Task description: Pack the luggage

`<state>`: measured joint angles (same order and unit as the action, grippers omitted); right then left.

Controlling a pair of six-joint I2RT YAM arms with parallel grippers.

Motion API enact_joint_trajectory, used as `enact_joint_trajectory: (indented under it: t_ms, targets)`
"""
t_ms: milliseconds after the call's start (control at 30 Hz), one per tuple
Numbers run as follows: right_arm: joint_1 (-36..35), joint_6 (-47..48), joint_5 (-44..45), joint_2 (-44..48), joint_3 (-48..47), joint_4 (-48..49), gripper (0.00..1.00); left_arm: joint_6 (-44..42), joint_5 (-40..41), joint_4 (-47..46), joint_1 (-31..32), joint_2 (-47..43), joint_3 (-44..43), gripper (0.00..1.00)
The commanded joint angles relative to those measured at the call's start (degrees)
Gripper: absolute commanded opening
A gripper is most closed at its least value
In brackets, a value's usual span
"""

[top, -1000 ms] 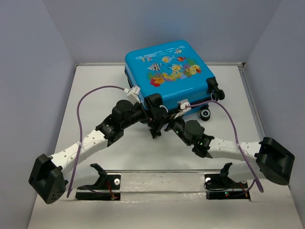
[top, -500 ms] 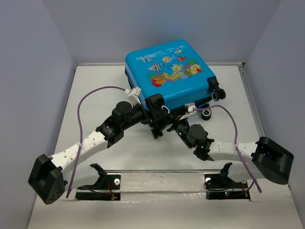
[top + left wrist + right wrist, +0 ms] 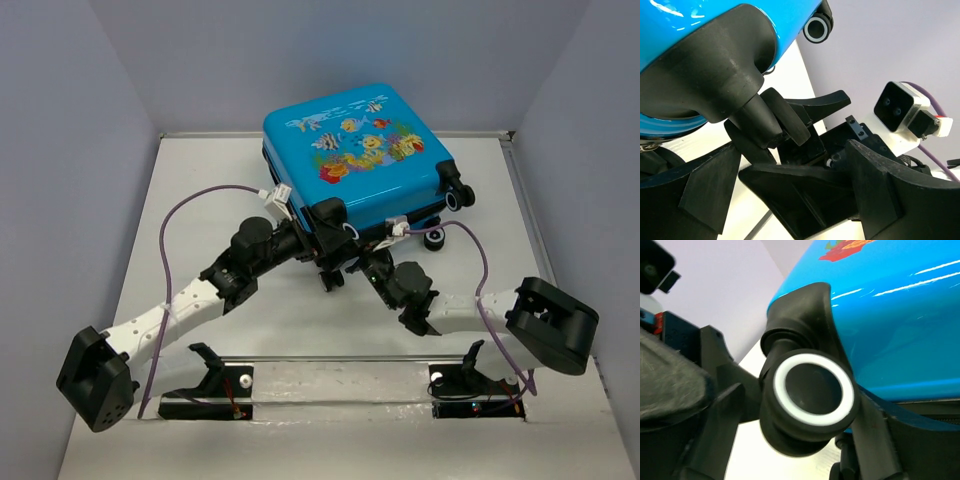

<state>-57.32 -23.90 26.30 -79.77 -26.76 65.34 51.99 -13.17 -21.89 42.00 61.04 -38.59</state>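
Left gripper (image 3: 326,264): fingers spread wide, at near corner of luggage (image 3: 370,170). Right gripper (image 3: 358,258): spread as well, fingers either side of wheel (image 3: 810,395) at that same corner, contact not discernible. Grippers just beside each other. Luggage: flat on table (image 3: 200,200), closed, fish print up.

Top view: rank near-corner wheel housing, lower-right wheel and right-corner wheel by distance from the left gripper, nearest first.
1. Near-corner wheel housing, right at the left gripper.
2. Lower-right wheel, off to its right.
3. Right-corner wheel, farther right and back.
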Motion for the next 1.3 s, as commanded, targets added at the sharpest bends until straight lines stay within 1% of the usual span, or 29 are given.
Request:
enact_joint_trajectory:
  t_ms: [0, 33, 133, 167, 233, 267, 300, 367, 400, 467, 500, 533, 567, 600, 633, 667, 733, 800, 900, 967, 1067, 1133, 1267]
  targets:
    - [1.42, 0.52, 4.63, -1.7, -5.4, 17.1, 0.78, -1.36, -2.83, -14.15, 1.16, -3.82, -0.26, 0.95]
    - [1.42, 0.61, 4.72, -2.58, -6.1, 17.27, 0.76, -1.36, -2.83, -14.06, 1.16, -3.91, -0.17, 0.95]
    - [1.42, 0.7, 5.33, -3.81, -5.58, 20.08, 0.59, -1.54, -2.92, -14.06, 1.16, -4.43, 0.0, 0.97]
    - [1.42, 0.78, 5.51, -4.43, -5.14, 22.18, 0.51, -1.71, -2.74, -13.88, 1.16, -4.69, 0.18, 0.97]
    - [1.42, 0.61, 5.6, -4.61, -4.53, 22.9, 0.46, -2.33, -1.86, -12.83, 1.16, -5.22, 0.27, 0.98]
    - [1.42, 0.61, 5.69, -4.61, -4.44, 22.47, 0.39, -2.59, -1.43, -12.48, 1.16, -5.83, 0.53, 0.98]
    - [1.42, 0.61, 5.69, -4.61, -4.35, 22.11, 0.34, -3.38, -0.38, -11.08, 1.16, -6.62, 0.53, 0.98]
    - [1.42, 0.61, 5.86, -4.35, -4.44, 19.84, 0.3, -4.61, 1.12, -9.06, 1.07, -7.68, 0.79, 0.98]
    - [1.42, 0.7, 5.86, -3.65, -4.52, 18.43, 0.27, -5.31, 2.08, -6.26, 1.07, -8.38, 0.88, 0.98]
    - [1.42, 0.96, 5.25, -2.85, -5.05, 15.45, 0.23, -6.54, 5.95, -3.44, 1.07, -11.28, 1.23, 0.98]
    - [1.42, 2.01, 4.81, -2.5, -5.49, 13.17, 0.23, -7.94, 7.35, -2.03, 1.07, -12.33, 1.93, 0.96]
    - [1.42, 2.62, 4.29, -1.72, -5.84, 11.84, 0.22, -8.48, 10.5, 1.03, 1.07, -14.78, 2.29, 0.94]
    - [1.42, 3.41, 4.19, -1.36, -6.28, 8.0, 0.17, -9.35, 12.27, 2.71, 1.07, -16.11, 3.25, 0.92]
    - [1.42, 4.12, 4.28, -1.01, -6.98, 5.61, 0.15, -9.62, 14.47, 4.47, 1.07, -17.34, 3.87, 0.86]
    - [1.42, 4.91, 4.19, -0.74, -8.38, 3.5, 0.14, -9.8, 16.31, 7.36, 1.07, -18.48, 4.65, 0.83]
    - [1.42, 6.4, 3.67, -0.31, -8.83, 0.78, 0.14, -9.89, 18.51, 8.17, 1.07, -20.76, 6.84, 0.76]
    - [1.42, 8.6, 3.23, -0.21, -11.45, -3.44, 0.14, -9.36, 19.49, 9.05, 1.07, -22.44, 9.66, 0.69]
    - [1.42, 11.05, 2.96, -0.13, -13.31, -9.93, 0.12, -9.27, 19.15, 7.58, 1.16, -23.24, 13.86, 0.6]
    - [1.42, 13.61, 2.96, 0.31, -14.8, -14.35, 0.11, -10.06, 19.06, 4.42, 1.16, -21.58, 17.93, 0.55]
    - [1.42, 15.54, 3.23, 0.58, -15.51, -16.72, 0.11, -11.55, 19.06, 2.48, 1.24, -18.77, 19.25, 0.55]
    - [1.42, 17.39, 3.23, 0.67, -17.0, -19.98, 0.11, -13.66, 18.27, -1.39, 1.16, -14.29, 18.9, 0.55]
    - [1.42, 17.57, 3.14, 1.02, -17.01, -20.17, 0.1, -14.89, 18.79, -3.94, 1.16, -12.18, 18.38, 0.55]
    - [1.42, 17.31, 2.09, 1.46, -17.09, -20.25, 0.1, -17.27, 21.86, -5.27, 1.16, -7.26, 15.66, 0.56]
